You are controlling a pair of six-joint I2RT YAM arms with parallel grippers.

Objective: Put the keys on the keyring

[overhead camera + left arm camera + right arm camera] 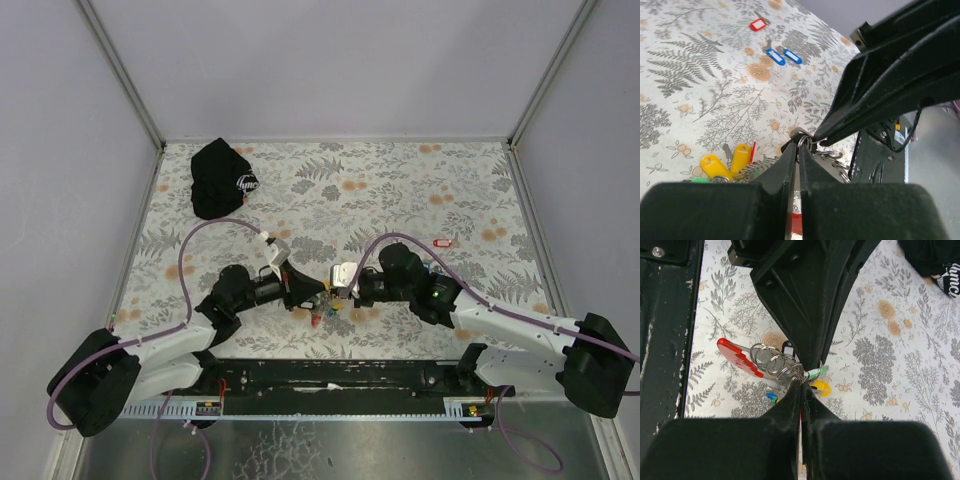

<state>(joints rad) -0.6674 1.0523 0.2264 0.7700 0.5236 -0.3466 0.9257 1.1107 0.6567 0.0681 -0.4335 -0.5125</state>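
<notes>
- Jaws pressed almost shut: the left gripper (796, 149) and the right gripper (801, 385) are each seen pinching the keyring (776, 363), tip to tip, at lower centre of the top view.
- Yellow-tagged keys (715, 166) are pictured lower left in the left wrist view.
- Blue-tagged keys (775, 56) are seen lying near that frame's top.

The left gripper (796, 151) is recorded at 6 o'clock of the view, its jaws drawn together on the thin keyring (804, 141) at their tips. The right gripper (823, 139) is seen entering from 2 o'clock, its tips brought to the same ring. Two yellow-tagged keys (714, 166) hang above the floral cloth (700, 90) at 8 o'clock of the ring. Two blue tags (775, 56) are noted side by side towards 12 o'clock, with a red tag (758, 24) beyond them at 11 o'clock.
</notes>
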